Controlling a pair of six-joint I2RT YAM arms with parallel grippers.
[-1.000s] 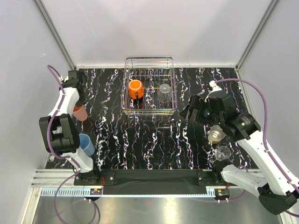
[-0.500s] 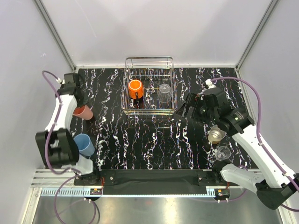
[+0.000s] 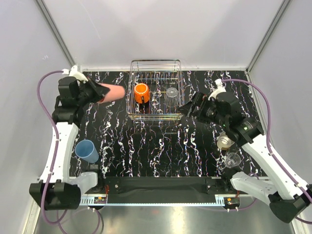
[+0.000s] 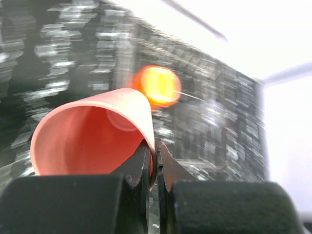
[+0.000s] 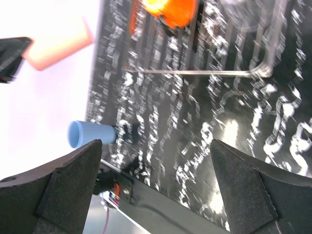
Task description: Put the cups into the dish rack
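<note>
three cups sit on the black marbled table [image 3: 146,146] in the lower part of the top view. a clear glass [image 3: 233,159] is at lower right. a beige metallic cup [image 3: 224,141] is just above it, beside the right arm. a light blue cup [image 3: 87,150] is at lower left, well apart from both. higher, at centre right, the right gripper [image 3: 187,109] hangs just beside the lower right corner of the dish rack [image 3: 156,61]. its jaws are spread wide and hold nothing; the right wrist view shows both fingers [image 5: 68,185] parted above the table. at upper left, the left gripper [image 3: 97,91] is clenched on the rim of a salmon-pink tumbler [image 3: 111,92]. the tumbler is raised and lies sideways, its base pointing toward the rack and apart from it. the left wrist view shows one finger inside the tumbler's mouth and one outside. the rack stands at upper centre by the table's far edge. it holds an orange mug [image 3: 141,92] on its left side and a second clear glass [image 3: 171,96] on its right.
</note>
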